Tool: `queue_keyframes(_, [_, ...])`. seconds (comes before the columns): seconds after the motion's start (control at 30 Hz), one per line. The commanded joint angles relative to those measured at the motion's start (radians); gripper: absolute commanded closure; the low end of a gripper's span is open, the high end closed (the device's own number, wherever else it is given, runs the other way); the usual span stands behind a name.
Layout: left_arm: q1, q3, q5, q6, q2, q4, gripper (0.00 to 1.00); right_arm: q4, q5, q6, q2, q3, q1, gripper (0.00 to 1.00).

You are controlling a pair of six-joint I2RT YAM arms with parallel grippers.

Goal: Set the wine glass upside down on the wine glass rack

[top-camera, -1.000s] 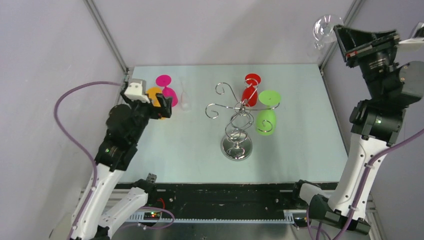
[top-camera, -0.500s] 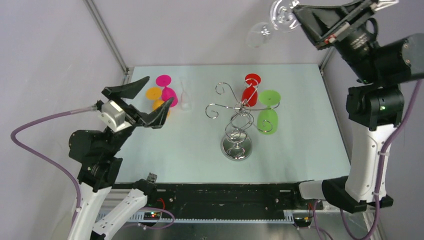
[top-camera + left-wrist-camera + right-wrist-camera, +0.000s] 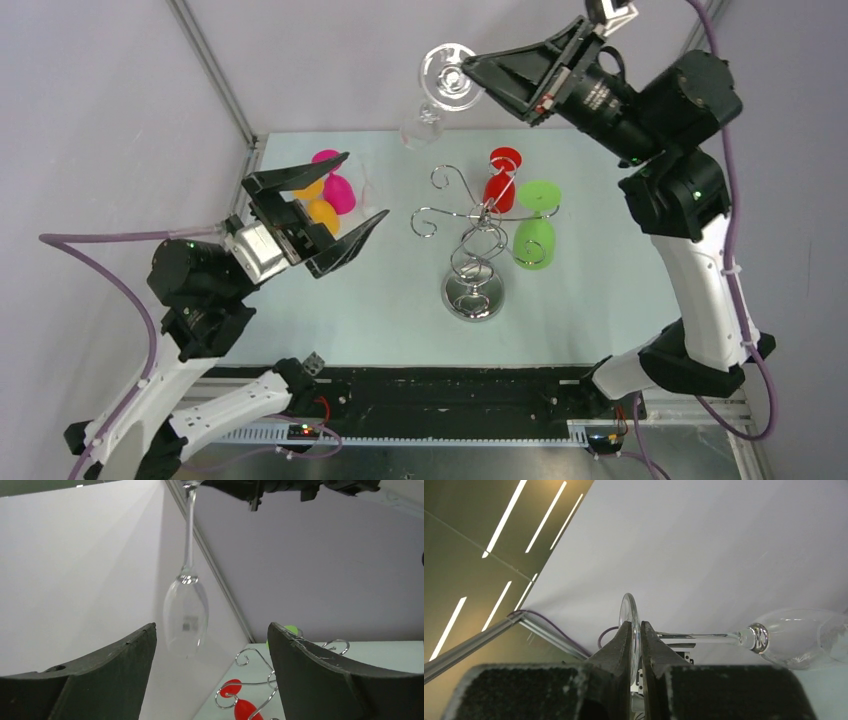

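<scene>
A clear wine glass point(image 3: 447, 78) hangs upside down in the air, behind and above the wine glass rack point(image 3: 473, 296), a chrome wire stand with a spiral stem. My right gripper point(image 3: 468, 68) is shut on the glass's round foot point(image 3: 629, 611), with the stem and bowl point(image 3: 796, 637) sticking out sideways in the right wrist view. My left gripper point(image 3: 320, 205) is open and empty, raised over the left of the table. In the left wrist view the glass point(image 3: 186, 612) hangs ahead of the open left gripper point(image 3: 211, 630), apart from both fingers.
A red glass point(image 3: 499, 186) stands upside down on the table behind the rack, and a green glass point(image 3: 534, 228) hangs upside down on the rack's right side. Pink point(image 3: 337, 186) and orange point(image 3: 322, 211) glasses stand at the back left, partly behind my left fingers. The enclosure's walls and corner posts are close behind.
My right arm has swung left with the clear glass, from the upper right corner to above the rack's back. My left arm has risen and turned toward the centre, jaws still apart.
</scene>
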Motion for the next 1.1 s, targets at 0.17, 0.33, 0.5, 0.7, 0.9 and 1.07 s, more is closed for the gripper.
queue_keyframes(0.17, [-0.083,0.041,-0.121,0.149,0.034,0.03,0.16,0.067,0.059,-0.029,0.085,0.062,0.133,1.0])
queue_keyframes(0.33, [-0.097,-0.003,-0.197,0.194,0.036,0.03,0.17,0.072,0.054,-0.033,0.112,0.064,0.177,1.0])
queue_keyframes(0.5, [-0.099,-0.016,-0.25,0.204,0.049,0.03,0.23,0.064,0.051,-0.035,0.113,0.046,0.209,1.0])
queue_keyframes(0.7, [-0.099,-0.022,-0.303,0.21,0.074,0.03,0.25,0.066,0.042,-0.031,0.112,0.031,0.249,1.0])
queue_keyframes(0.9, [-0.099,0.001,-0.293,0.191,0.094,0.031,0.35,0.066,0.033,-0.029,0.106,0.007,0.276,1.0])
queue_keyframes(1.07, [-0.098,0.007,-0.29,0.187,0.101,0.031,0.49,0.067,0.038,-0.039,0.091,-0.01,0.288,1.0])
